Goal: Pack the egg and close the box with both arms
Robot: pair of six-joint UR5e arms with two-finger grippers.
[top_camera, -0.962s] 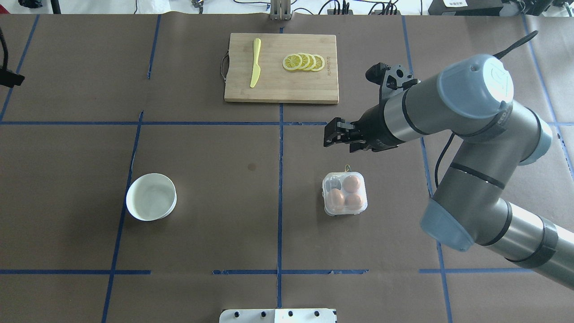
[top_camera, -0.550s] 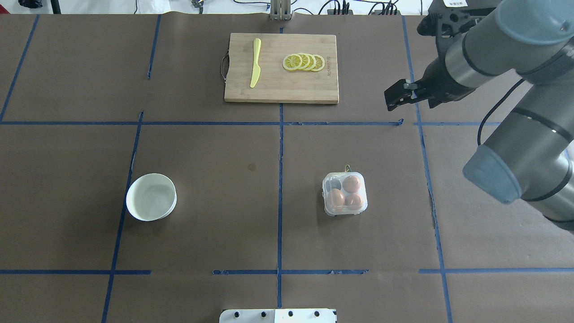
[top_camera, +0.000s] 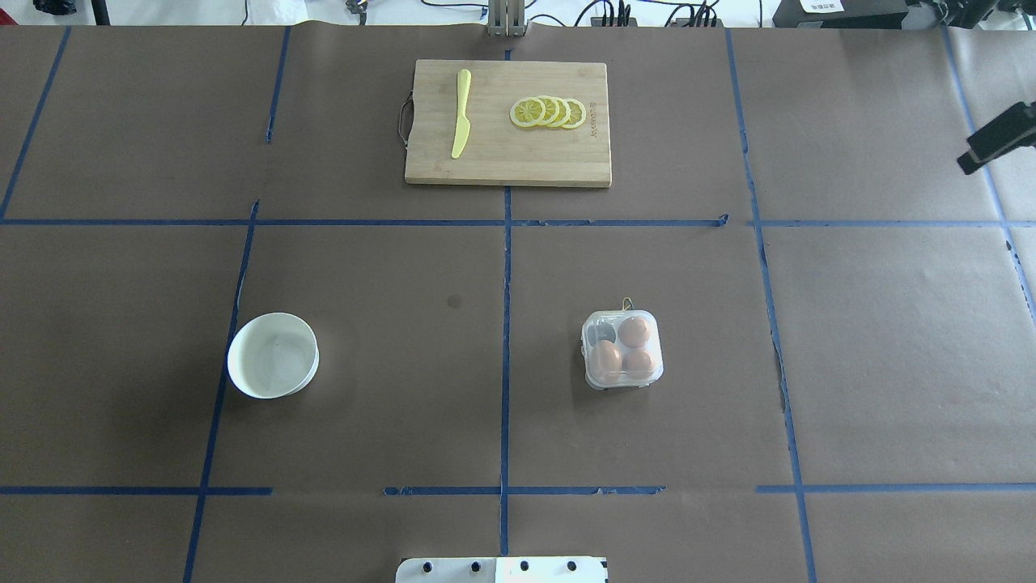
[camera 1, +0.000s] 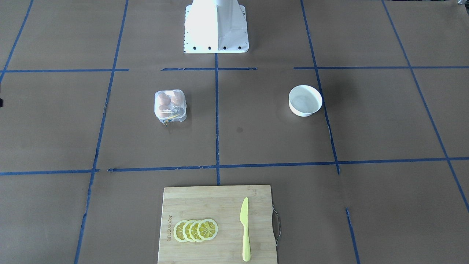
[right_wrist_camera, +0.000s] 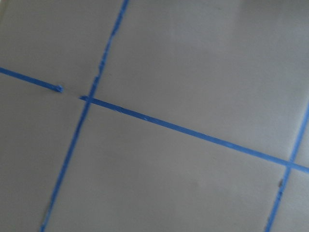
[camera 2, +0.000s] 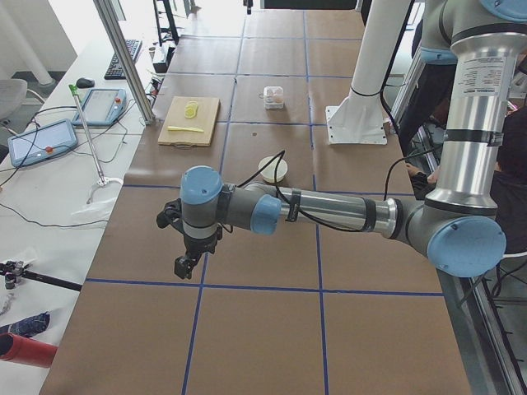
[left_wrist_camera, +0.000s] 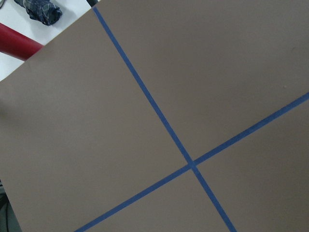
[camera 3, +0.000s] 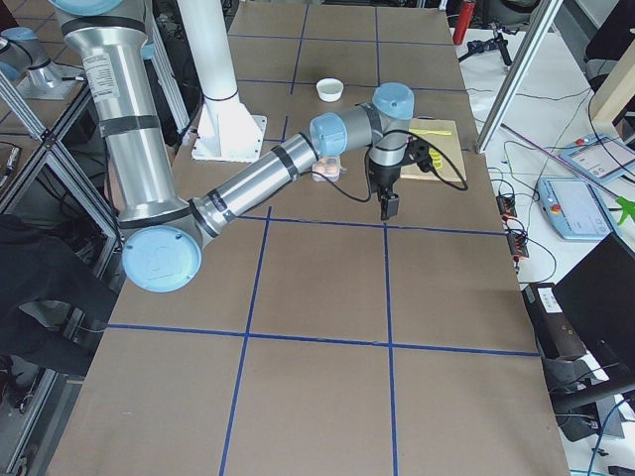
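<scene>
The clear box (top_camera: 622,348) stands on the table right of centre with its lid down. It also shows in the front view (camera 1: 170,106). Three orange-brown eggs lie inside it, one of them the egg (top_camera: 634,331); the far-left cell is empty. Only the black tip of my right gripper (top_camera: 995,142) shows, at the far right edge, well away from the box; it reads as one bar with no gap and holds nothing. My left gripper (camera 2: 185,263) shows only in the left side view, high over bare table far from the box; I cannot tell if it is open or shut.
A white bowl (top_camera: 273,355) stands left of centre. A wooden cutting board (top_camera: 507,166) at the far side carries a yellow knife (top_camera: 461,113) and lemon slices (top_camera: 549,112). The white pedestal (camera 1: 216,25) stands at the near edge.
My right arm has swung away from above the box, to the right and out of most of the overhead view. The box, bowl and board have not moved.
</scene>
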